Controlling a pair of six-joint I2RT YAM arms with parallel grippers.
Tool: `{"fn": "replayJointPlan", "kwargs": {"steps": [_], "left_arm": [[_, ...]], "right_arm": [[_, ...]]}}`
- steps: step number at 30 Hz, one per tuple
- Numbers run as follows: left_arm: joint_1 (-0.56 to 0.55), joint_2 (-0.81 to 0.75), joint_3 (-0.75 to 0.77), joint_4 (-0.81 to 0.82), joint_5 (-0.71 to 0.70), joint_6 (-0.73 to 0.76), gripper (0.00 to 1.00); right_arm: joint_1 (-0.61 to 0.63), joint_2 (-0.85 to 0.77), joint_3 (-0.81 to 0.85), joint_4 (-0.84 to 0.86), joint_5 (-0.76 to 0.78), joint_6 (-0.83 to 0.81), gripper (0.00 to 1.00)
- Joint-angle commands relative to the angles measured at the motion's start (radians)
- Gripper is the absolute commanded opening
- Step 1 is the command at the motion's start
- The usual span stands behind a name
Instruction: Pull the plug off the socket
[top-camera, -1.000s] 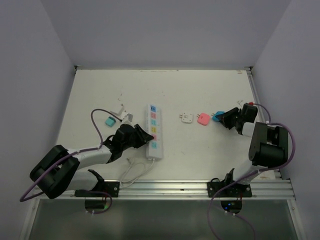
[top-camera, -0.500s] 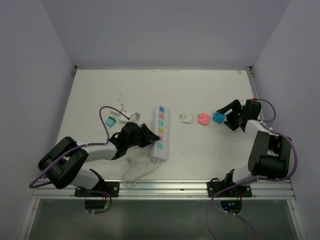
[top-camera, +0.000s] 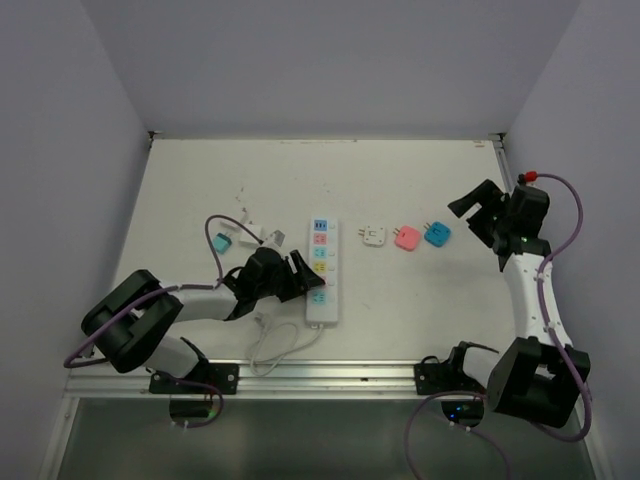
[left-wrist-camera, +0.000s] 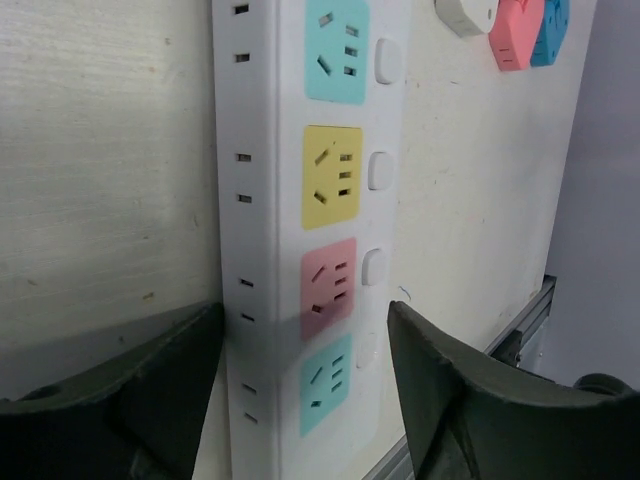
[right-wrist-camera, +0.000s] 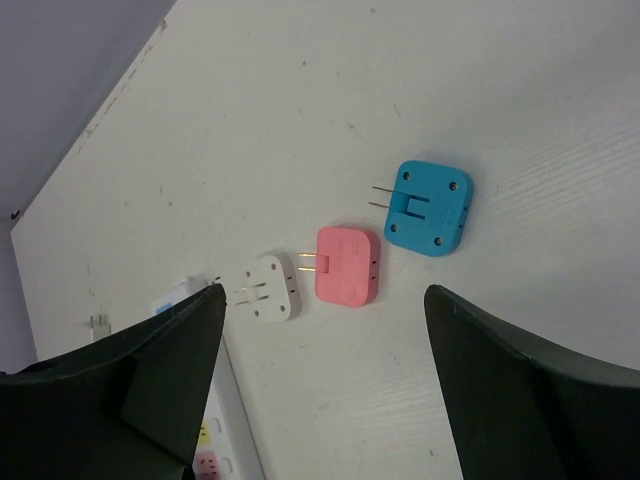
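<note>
The socket (top-camera: 324, 268) is a long white strip with coloured outlet faces, lying left of centre; every face I see in the left wrist view (left-wrist-camera: 335, 190) is bare. My left gripper (top-camera: 305, 280) is open and straddles the strip's near end (left-wrist-camera: 305, 310), one finger on each long side. The blue plug (top-camera: 437, 234) lies loose on the table, prongs showing (right-wrist-camera: 432, 207), well right of the socket. My right gripper (top-camera: 472, 215) hovers open above and to the right of it, with nothing between its fingers (right-wrist-camera: 322, 291).
A pink plug (right-wrist-camera: 348, 265) and a white plug (right-wrist-camera: 271, 290) lie in a row left of the blue one. A teal plug (top-camera: 219, 242) and a small white piece (top-camera: 247, 228) sit left of the strip. The strip's thin cord (top-camera: 275, 340) loops toward the front rail.
My right gripper opened, let go of the blue plug beside the pink one, and rose back to the right. The left gripper shifted the strip rightward and has widened its jaws.
</note>
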Motion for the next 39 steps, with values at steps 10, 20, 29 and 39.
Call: {"fn": "replayJointPlan", "kwargs": {"steps": [10, 20, 29, 39], "left_arm": [[-0.01, -0.162, 0.016, -0.322, -0.174, 0.09, 1.0], [-0.01, -0.48, 0.359, -0.887, -0.544, 0.289, 0.99], [-0.009, -0.672, 0.746, -1.231, -0.854, 0.523, 1.0], [-0.009, -0.851, 0.993, -1.368, -0.961, 0.662, 1.0]], "right_arm": [[-0.002, -0.149, 0.127, -0.187, -0.011, -0.031, 0.91], [0.007, -0.232, 0.348, -0.397, 0.118, -0.166, 0.99], [0.16, -0.317, 0.451, -0.474, 0.279, -0.28, 0.99], [0.335, -0.49, 0.42, -0.47, 0.44, -0.347, 0.99]]}}
